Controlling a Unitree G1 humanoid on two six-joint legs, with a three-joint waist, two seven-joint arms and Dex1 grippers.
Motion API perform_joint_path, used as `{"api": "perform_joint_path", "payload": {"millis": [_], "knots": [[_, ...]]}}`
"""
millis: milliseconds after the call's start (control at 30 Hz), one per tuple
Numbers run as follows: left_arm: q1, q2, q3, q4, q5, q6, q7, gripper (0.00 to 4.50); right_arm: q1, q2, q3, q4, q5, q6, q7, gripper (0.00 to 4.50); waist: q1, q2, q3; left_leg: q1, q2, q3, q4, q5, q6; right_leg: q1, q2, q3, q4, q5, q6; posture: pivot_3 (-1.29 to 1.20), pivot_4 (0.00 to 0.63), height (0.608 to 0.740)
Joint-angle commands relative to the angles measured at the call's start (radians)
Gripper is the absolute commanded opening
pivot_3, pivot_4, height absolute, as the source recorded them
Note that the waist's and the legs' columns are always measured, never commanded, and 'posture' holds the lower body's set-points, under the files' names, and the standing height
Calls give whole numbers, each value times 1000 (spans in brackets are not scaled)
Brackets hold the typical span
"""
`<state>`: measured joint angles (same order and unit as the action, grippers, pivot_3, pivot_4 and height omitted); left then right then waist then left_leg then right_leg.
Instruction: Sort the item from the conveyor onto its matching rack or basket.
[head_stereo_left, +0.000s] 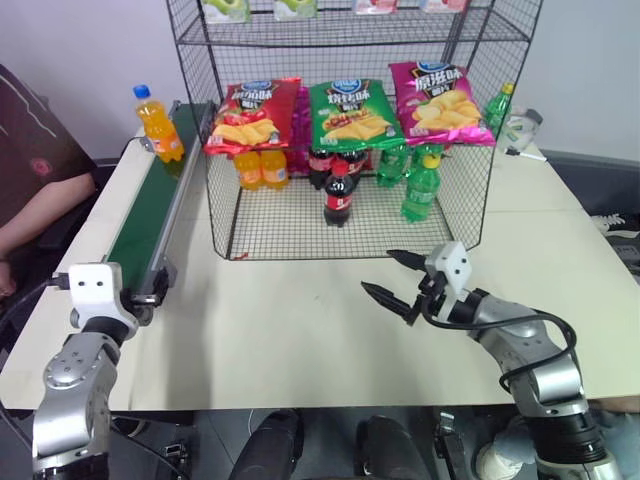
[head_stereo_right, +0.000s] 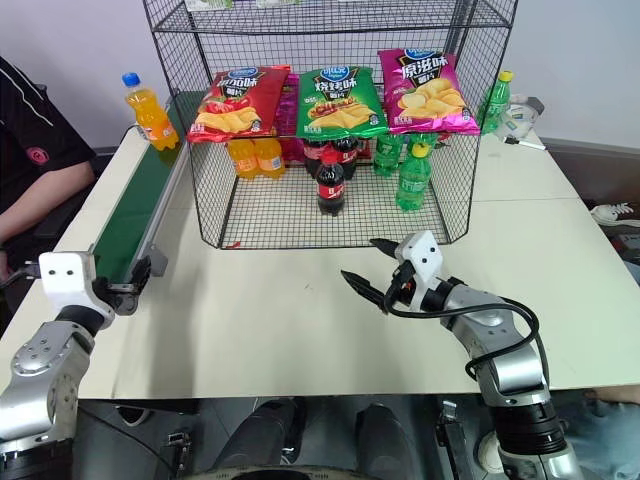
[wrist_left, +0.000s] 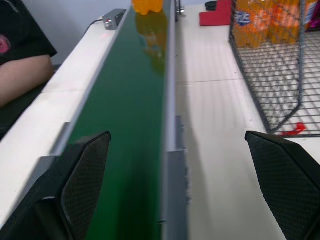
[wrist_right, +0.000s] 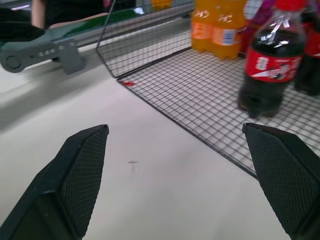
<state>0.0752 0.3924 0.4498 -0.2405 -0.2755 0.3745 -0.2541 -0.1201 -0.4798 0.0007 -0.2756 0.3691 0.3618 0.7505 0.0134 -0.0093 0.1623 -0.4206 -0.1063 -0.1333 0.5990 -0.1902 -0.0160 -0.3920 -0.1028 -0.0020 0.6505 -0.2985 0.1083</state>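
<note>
The soda (head_stereo_left: 158, 125) stands upright at the far end of the belt (head_stereo_left: 150, 215), left of the rack (head_stereo_left: 345, 130); the left gripper (wrist_left: 175, 185) sits at the belt's near end, fingers wide apart; the right gripper (head_stereo_left: 392, 278) hovers over the table (head_stereo_left: 300, 330) before the rack, fingers spread, holding nothing.

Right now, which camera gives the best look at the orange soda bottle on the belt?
The left eye view: the orange soda bottle stands whole at the conveyor's far end. The right eye view shows the same. The left wrist view catches just its base; the right wrist view doesn't help.
</note>
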Motion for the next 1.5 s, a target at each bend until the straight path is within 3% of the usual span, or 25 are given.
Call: {"api": "perform_joint_path", "payload": {"millis": [33,600,1500], "knots": [[1,12,29,-7,-10,-33,-2,4500,-16,1,9,-19,-2,-13,-1,4453,0,0,0,0,0,0,0,0,0,0,0,0,0,0,0,0,150,740],[-7,-14,-18,-6,11,-62,7,4500,-19,20,57,5,-41,-48,1,4453,-1,0,0,0,0,0,-1,0,0,0,0,0,0,1,2,0,150,740],[-77,3,69,60,-54,-74,43,4500,-4,20,89,4,-63,-79,17,4453,-1,0,0,0,0,0,-1,0,0,0,0,0,0,1,2,0,150,740]]}}
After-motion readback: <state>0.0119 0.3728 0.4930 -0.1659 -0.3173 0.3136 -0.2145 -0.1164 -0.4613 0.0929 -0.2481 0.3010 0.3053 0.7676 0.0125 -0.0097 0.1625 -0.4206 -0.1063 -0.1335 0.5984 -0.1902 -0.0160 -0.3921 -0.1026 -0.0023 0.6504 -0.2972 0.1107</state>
